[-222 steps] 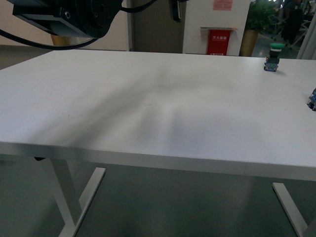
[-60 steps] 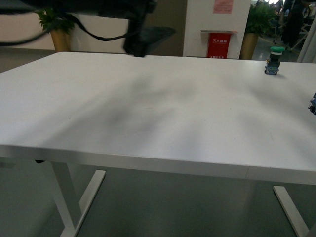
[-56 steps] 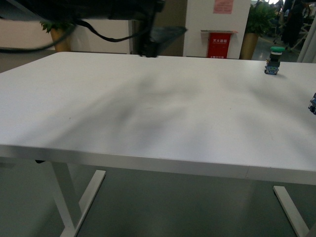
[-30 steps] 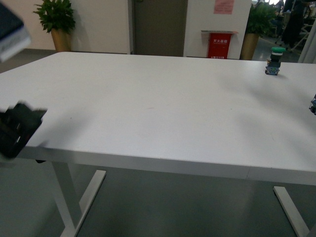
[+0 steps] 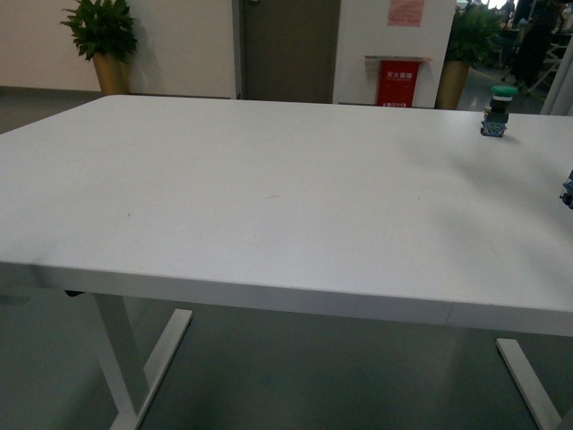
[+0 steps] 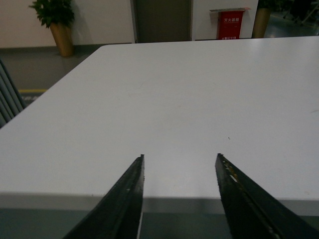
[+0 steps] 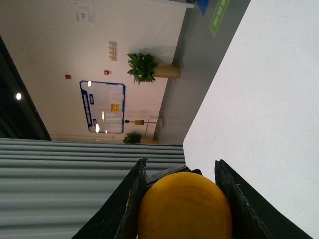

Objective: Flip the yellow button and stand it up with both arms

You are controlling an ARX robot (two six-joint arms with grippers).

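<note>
Yellow-orange domed cap, smooth, with a black collar just behind it: yellow button [image 7: 184, 206] sits clamped between the fingers of the right gripper [image 7: 180, 164] and is absent from the front view. Judged light and rigid, with a slippery dome; grip the body behind the collar instead. Left gripper [image 6: 179, 157] spread wide, empty.

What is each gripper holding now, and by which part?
The right gripper holds the yellow button by its cap; the left gripper is open, holding nothing.
</note>
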